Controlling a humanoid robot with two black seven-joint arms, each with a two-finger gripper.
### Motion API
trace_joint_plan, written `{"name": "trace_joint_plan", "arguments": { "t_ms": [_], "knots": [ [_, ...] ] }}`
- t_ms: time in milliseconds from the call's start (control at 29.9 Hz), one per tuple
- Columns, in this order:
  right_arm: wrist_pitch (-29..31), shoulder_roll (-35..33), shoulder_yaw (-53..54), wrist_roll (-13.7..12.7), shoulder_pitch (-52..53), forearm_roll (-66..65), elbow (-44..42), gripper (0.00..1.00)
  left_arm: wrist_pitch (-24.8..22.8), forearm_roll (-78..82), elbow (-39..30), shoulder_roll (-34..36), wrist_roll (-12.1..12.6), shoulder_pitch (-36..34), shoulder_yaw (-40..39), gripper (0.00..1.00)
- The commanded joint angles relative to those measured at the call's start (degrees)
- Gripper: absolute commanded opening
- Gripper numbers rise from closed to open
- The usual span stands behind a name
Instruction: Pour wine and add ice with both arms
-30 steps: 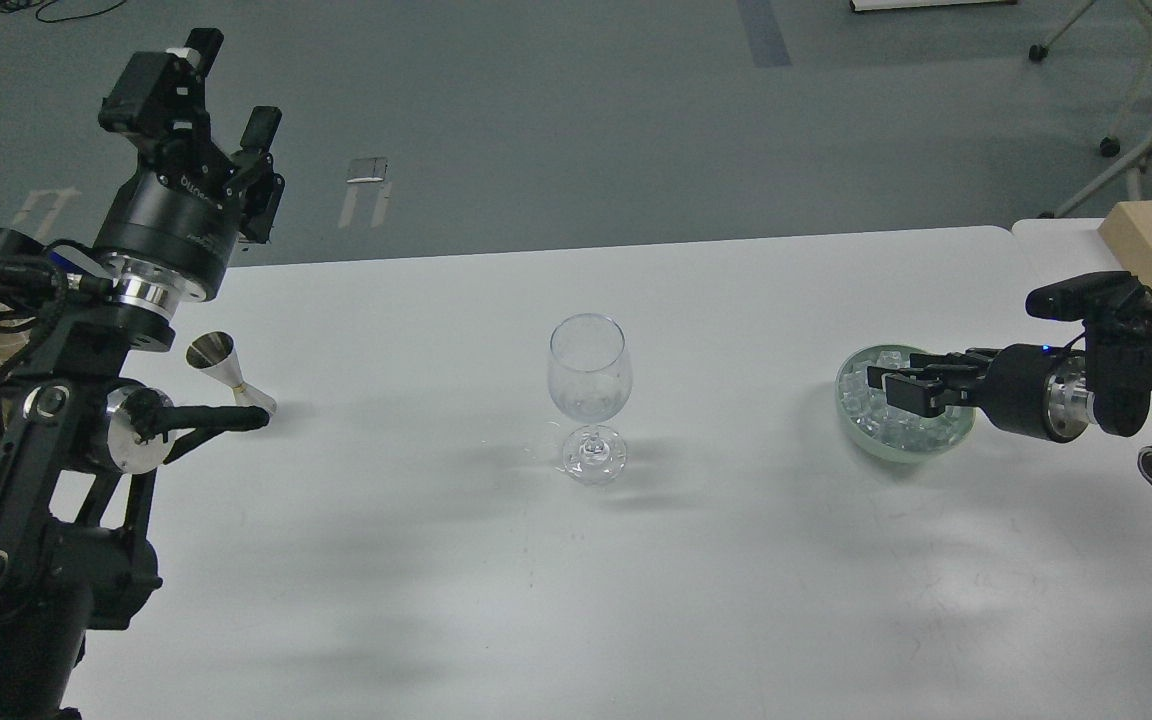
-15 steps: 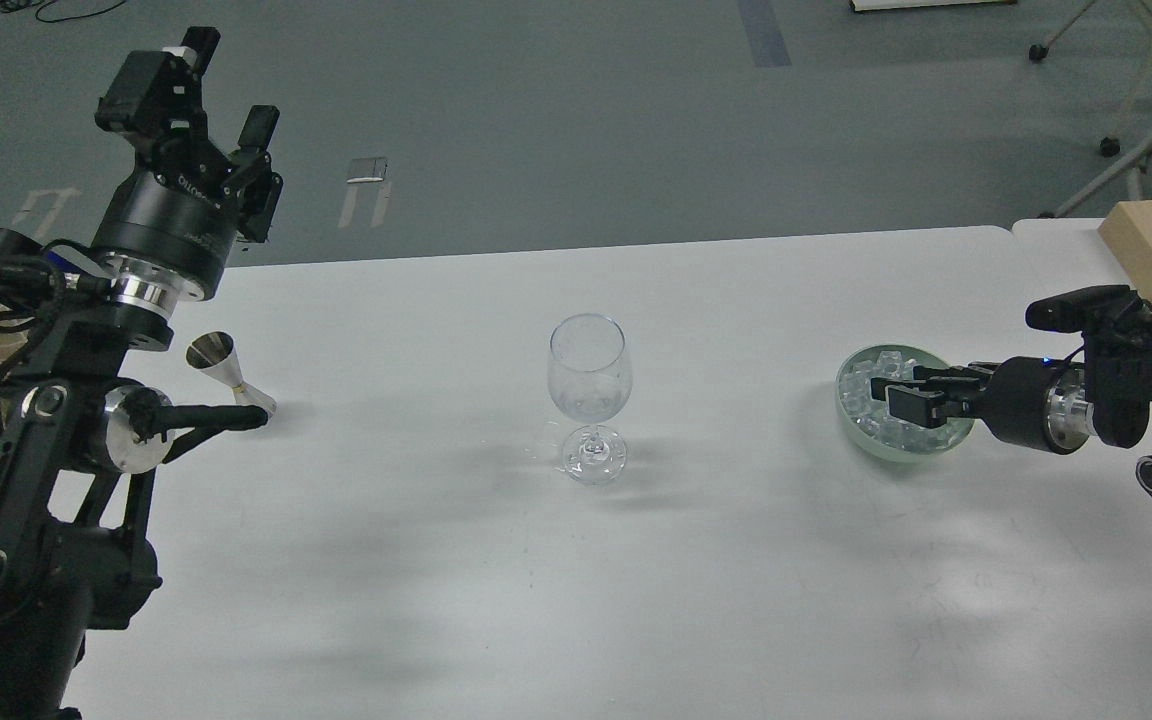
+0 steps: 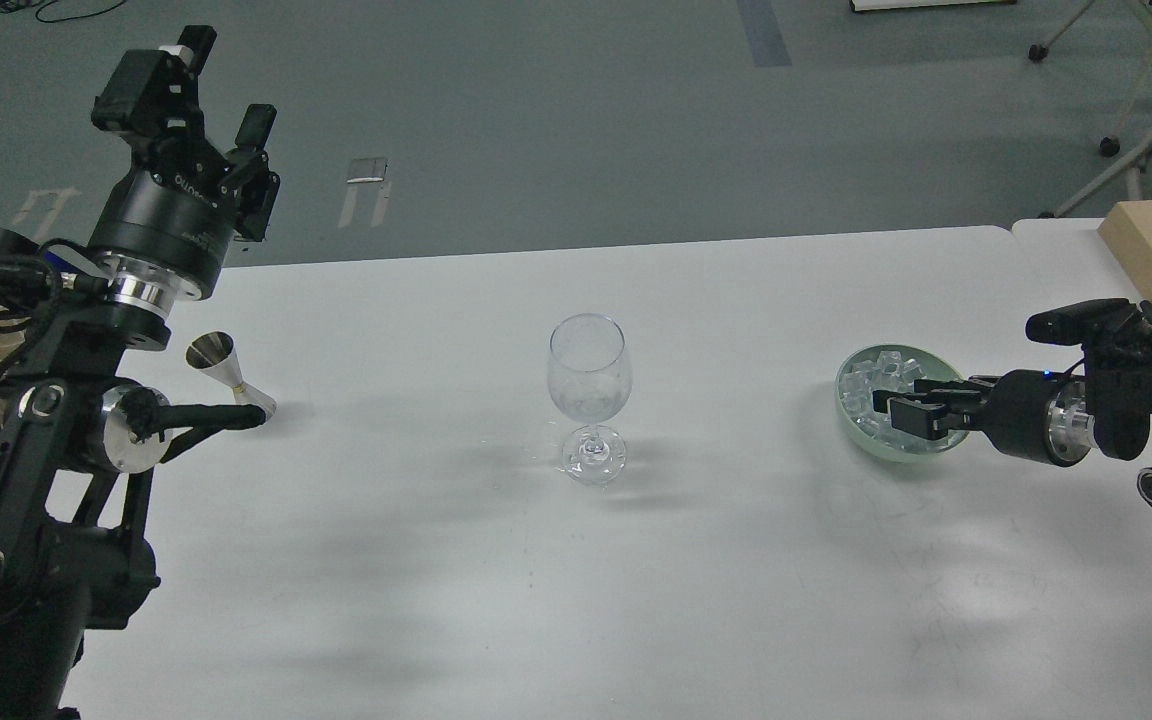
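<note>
The ice [image 3: 871, 380] is heaped in one bowl [image 3: 861, 440] at the desk [image 3: 736, 560] right; cubes too many to count. Right claw [image 3: 898, 412] slants down, pointing left, apparently gapped; left claw [image 3: 196, 100] is raised, spread.

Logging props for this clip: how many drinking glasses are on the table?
1. A single wine glass stands upright mid-table, between the metal jigger at left and the bowl of ice at right. None appears hidden.
</note>
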Motion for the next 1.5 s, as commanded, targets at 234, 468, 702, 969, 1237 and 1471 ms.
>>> {"name": "trace_joint_plan", "arguments": {
  "t_ms": [234,468,702,969,1237,1471],
  "knots": [
    [0.0,0.0,0.09,1.06,0.05,0.0,0.0,0.54,0.0,0.0,-0.09,0.01,-0.01,0.03,-0.09,0.8],
    [0.0,-0.27,0.09,1.59,0.05,0.0,-0.09,0.55,0.0,0.0,-0.09,-0.08,-0.01,0.03,0.0,0.8],
    [0.0,-0.36,0.09,1.59,0.05,0.0,-0.71,0.55,-0.09,0.0,-0.09,0.01,-0.01,0.03,0.0,0.8],
    [0.0,-0.09,0.09,1.85,0.05,0.0,-1.23,0.55,-0.09,0.09,-0.26,-0.08,-0.01,0.03,0.0,0.8],
    [0.0,-0.36,-1.93,2.12,1.37,0.0,-2.28,0.54,-0.09,0.09,-0.26,-0.08,-0.09,-0.06,-0.09,0.79],
    [0.0,-0.71,-4.21,3.26,4.44,0.0,-3.08,0.53,-0.09,0.09,-0.35,-0.17,-0.09,-0.06,-0.18,0.8]
  ]
}}
